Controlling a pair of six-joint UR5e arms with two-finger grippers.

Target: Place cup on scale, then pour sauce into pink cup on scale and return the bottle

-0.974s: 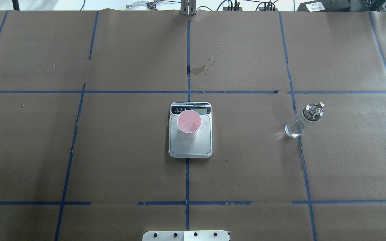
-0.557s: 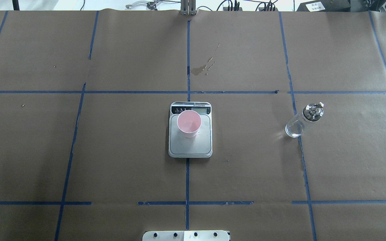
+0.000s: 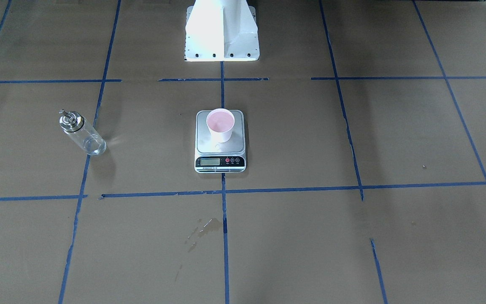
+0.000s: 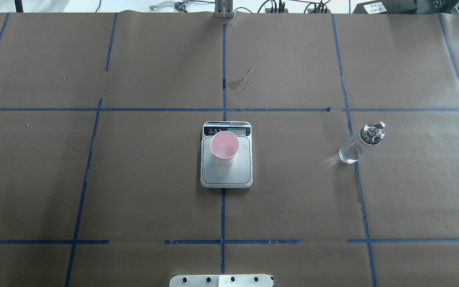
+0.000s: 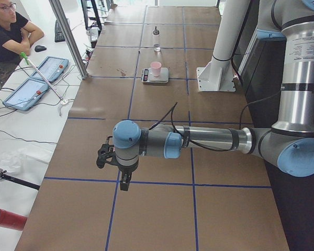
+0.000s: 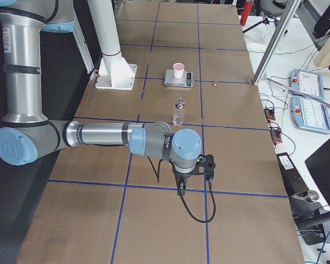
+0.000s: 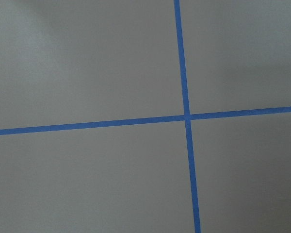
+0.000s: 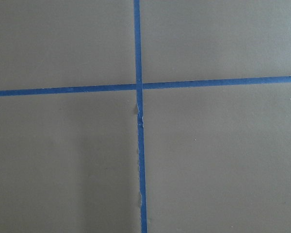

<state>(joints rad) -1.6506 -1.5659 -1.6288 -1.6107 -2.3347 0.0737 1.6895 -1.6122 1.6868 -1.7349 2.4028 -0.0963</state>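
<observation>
1. Overhead: nothing differs from the frames a second and 0.6 s ago. The cup (image 4: pixel 224 147) stands upright on the platform of the scale (image 4: pixel 229 173), at the middle of the bench (image 4: pixel 134 191). The bottle (image 4: pixel 357 145) stands in the same spot, well apart on the robot's right, on a blue tape line. A dried stain (image 4: pixel 239 81) lies beyond the scale. No arm shows here.

2. Front-facing: the cup's pink inside is open to view. The scale's display strip faces away from the white robot base (image 3: pixel 221 33). The bottle stands alone with its silver cap on. How much sauce it holds I cannot tell.

3. Exterior left: the left arm (image 5: pixel 209 138) reaches out low over the bench, its jaws pointing down near a tape line. Whether the left jaws are wide or narrow cannot be told. Cup and scale are well apart from them, far along the bench, and the bottle is farther still. A seated person (image 5: pixel 8 31) is at the far-left side table.

4. Exterior right: the right arm (image 6: pixel 99 135) is stretched out likewise, and the width of the right jaws cannot be told. The bottle stands upright between them and the scale, apart from both.

5. Left wrist: only brown paper and a tape crossing (image 7: pixel 186 116).

6. Right wrist: only a tape crossing (image 8: pixel 138 87) too.
</observation>
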